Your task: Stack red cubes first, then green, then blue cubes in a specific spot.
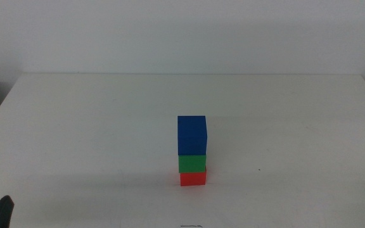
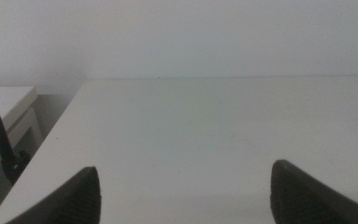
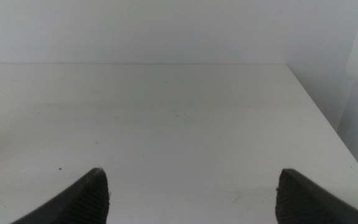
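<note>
- Sitting mid-table [image 1: 75, 126]: blue cube [image 1: 192, 135] on green cube [image 1: 192, 163] on red cube [image 1: 192, 179]
- left gripper [image 2: 185, 193] jaws spread wide, holding nothing
- right gripper [image 3: 191, 196] same deal, parked off to the side

A plain white worktop [image 1: 94, 126] fills most of the middle view, its far edge running straight across the upper part of the frame against a pale wall. Only the red cube [image 1: 193, 178] rests directly on it, a little right of centre in the lower half, at the foot of a three-cube stack. A tiny dark speck marks the surface to the cube's right.
</note>
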